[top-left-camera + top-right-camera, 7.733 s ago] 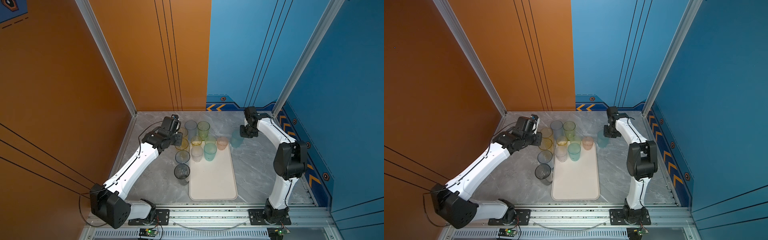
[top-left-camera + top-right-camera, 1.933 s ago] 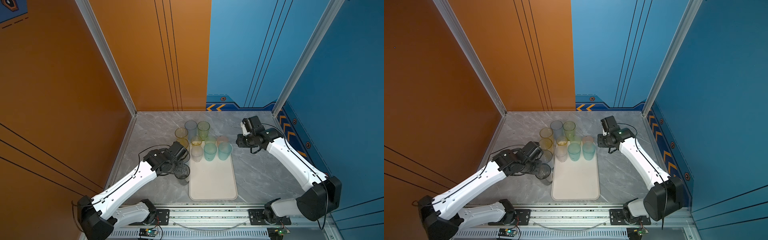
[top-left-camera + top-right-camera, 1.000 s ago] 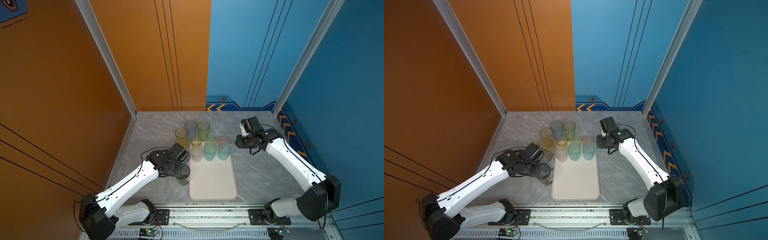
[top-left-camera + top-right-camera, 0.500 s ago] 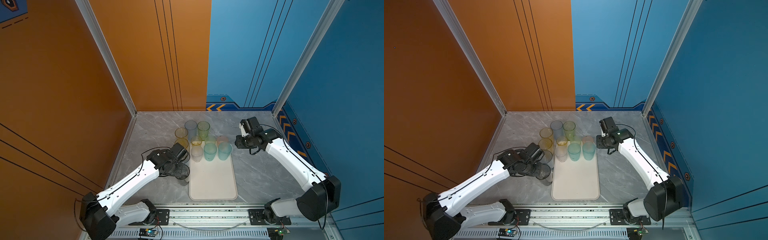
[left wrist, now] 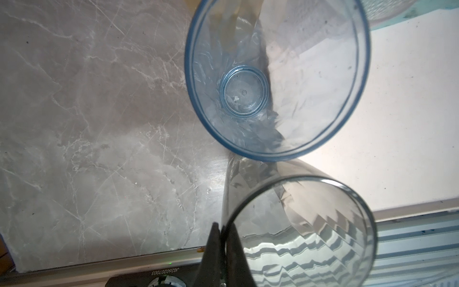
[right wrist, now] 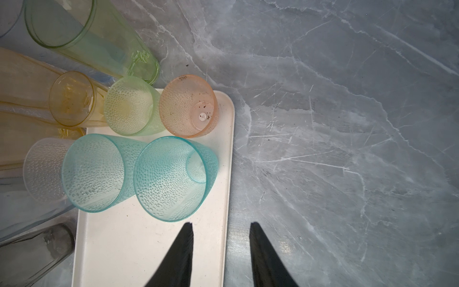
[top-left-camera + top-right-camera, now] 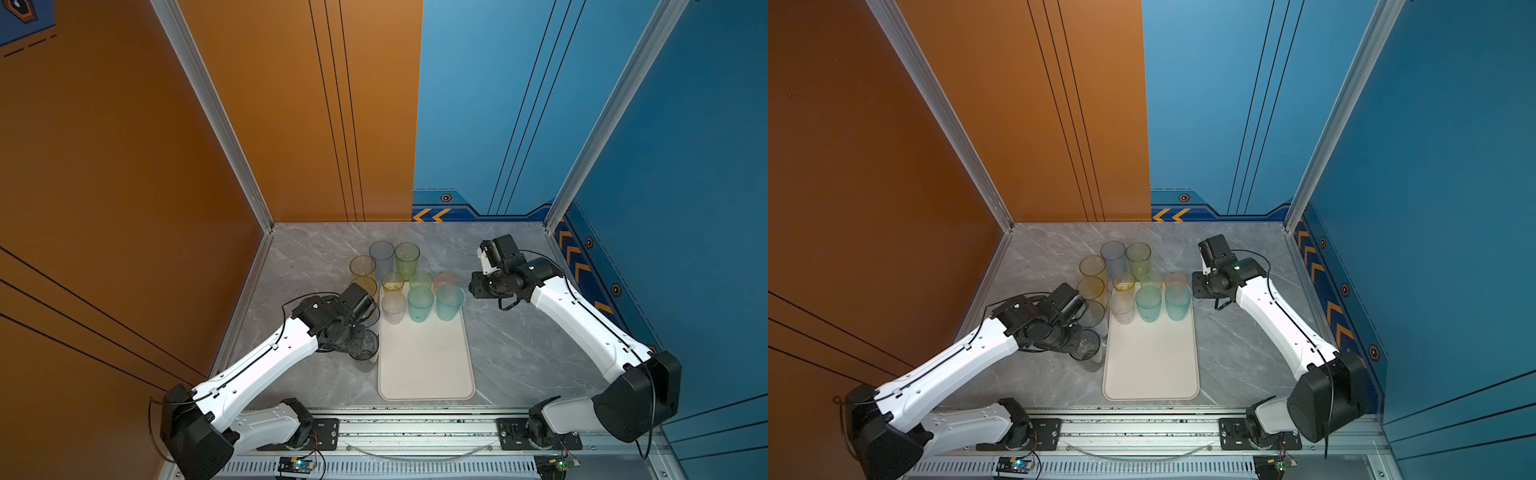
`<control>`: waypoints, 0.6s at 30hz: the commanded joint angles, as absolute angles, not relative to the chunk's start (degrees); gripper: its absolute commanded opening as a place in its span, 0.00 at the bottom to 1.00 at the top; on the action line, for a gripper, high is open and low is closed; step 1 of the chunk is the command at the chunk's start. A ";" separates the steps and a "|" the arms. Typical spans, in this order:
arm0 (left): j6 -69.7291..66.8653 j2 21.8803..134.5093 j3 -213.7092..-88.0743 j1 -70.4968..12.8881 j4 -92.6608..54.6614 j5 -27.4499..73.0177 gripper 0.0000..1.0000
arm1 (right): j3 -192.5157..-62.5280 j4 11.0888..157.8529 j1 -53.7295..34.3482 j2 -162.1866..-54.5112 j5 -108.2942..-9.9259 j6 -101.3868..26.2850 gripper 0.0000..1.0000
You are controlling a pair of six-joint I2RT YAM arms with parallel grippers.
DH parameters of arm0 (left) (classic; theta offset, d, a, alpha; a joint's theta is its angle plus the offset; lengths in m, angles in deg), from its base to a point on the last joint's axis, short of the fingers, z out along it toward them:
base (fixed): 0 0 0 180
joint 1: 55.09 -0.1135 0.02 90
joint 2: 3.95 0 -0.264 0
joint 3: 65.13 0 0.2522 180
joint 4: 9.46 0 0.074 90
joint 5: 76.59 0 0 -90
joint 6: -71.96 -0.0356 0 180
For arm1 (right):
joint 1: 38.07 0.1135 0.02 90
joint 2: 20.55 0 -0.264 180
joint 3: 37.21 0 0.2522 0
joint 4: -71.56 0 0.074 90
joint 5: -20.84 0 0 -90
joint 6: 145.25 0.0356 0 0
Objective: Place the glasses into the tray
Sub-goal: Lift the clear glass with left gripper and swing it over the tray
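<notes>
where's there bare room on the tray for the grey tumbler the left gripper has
The tray's near half is bare, from the row of clear frosted tumbler and two teal tumblers to its near rim. The marble between tray and right arm is bare too. The tray's far end is crowded; the grey tumbler is beside its left rim.

Both top views look down from high on the whole table [image 7: 316, 257]; wrist cameras, close above, share the tray [image 6: 119, 248].
</notes>
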State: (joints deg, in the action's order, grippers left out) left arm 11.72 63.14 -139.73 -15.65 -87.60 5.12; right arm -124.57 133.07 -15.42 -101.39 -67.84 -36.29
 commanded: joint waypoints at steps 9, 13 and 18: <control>8.26 60.50 -148.18 -13.10 -96.40 8.68 0.00 | -124.16 133.41 -15.19 -101.30 -68.83 -35.93 0.37; 8.16 61.26 -152.81 -10.30 -96.34 10.55 0.00 | -124.12 133.72 -16.47 -101.10 -69.04 -35.60 0.37; 6.57 66.44 -160.44 -6.29 -96.28 11.26 0.00 | -124.75 134.50 -17.83 -100.89 -69.03 -35.87 0.37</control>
State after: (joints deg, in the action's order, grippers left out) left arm 8.38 63.82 -156.52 -8.09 -95.66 9.49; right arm -124.59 133.09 -17.19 -101.39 -67.86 -36.27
